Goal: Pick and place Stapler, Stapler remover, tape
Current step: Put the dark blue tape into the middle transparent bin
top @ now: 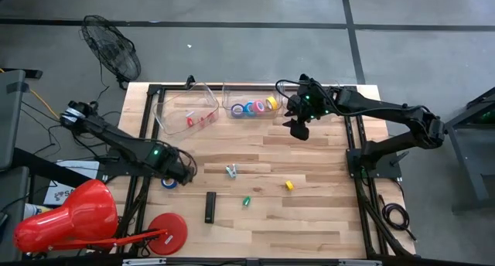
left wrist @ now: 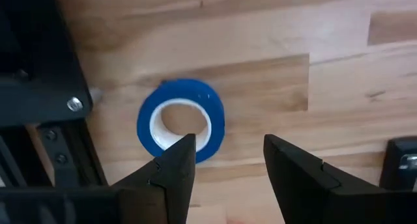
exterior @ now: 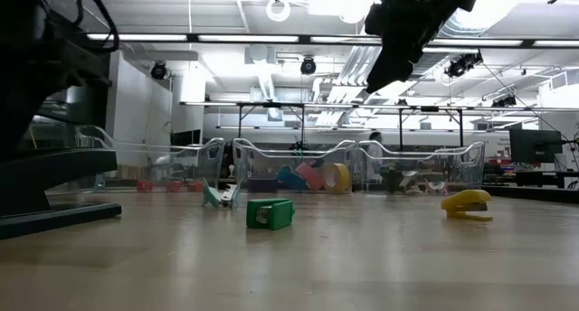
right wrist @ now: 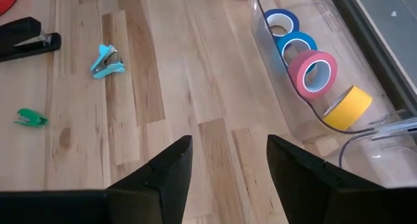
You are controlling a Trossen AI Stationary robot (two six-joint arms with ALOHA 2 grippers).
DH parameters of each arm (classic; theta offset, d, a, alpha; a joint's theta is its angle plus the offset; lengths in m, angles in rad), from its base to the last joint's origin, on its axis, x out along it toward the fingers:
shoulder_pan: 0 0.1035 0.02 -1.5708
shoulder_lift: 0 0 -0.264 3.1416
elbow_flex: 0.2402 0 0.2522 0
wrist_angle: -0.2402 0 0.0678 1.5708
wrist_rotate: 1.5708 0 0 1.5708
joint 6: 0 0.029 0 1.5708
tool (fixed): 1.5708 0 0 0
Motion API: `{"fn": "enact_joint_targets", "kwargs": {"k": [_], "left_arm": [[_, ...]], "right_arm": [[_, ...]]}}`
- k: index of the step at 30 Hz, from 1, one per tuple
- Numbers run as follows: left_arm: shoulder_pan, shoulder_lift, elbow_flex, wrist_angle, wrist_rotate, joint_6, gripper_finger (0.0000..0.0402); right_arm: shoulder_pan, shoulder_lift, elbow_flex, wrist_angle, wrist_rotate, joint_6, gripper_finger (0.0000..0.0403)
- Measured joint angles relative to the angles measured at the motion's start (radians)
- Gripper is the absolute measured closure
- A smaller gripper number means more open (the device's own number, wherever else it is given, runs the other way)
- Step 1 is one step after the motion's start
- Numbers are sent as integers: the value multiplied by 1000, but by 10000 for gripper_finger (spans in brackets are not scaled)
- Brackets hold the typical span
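So the left gripper (left wrist: 225, 162) is hanging right over a blue tape roll (left wrist: 181, 120) lying flat on the table (top: 309, 212) near its left edge, fingers spread, not gripping anything. One finger is sitting above the roll's rim. The right gripper (right wrist: 228, 162) is hovering up by the clear bin (right wrist: 296, 116) at the back, open too and holding nothing. Four tape rolls (right wrist: 313, 74) are standing in that bin: blue, blue, pink, yellow. The black stapler (top: 209, 207), a teal staple remover (top: 231, 171), a small green stapler (top: 247, 201) and a yellow one (top: 289, 185) are lying around mid-table.
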Motion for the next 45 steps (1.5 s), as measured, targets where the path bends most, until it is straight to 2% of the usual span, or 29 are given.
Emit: {"fn": "enact_joint_targets", "kwargs": {"k": [7, 17, 23, 37, 45], "left_arm": [[-39, 43, -17, 43, 27, -44, 229], [-38, 174, -17, 77, 48, -38, 277], [-38, 215, -17, 115, 51, -9, 286], [-38, 221, -16, 104, 52, 1, 284], [-38, 223, -18, 86, 49, 10, 231]], "right_arm": [[0, 0, 0, 1, 0, -7, 215], [0, 0, 0, 1, 1, -22, 215], [0, 0, 0, 1, 1, -22, 215], [0, 0, 0, 0, 1, -30, 215], [0, 0, 0, 0, 1, -30, 215]]}}
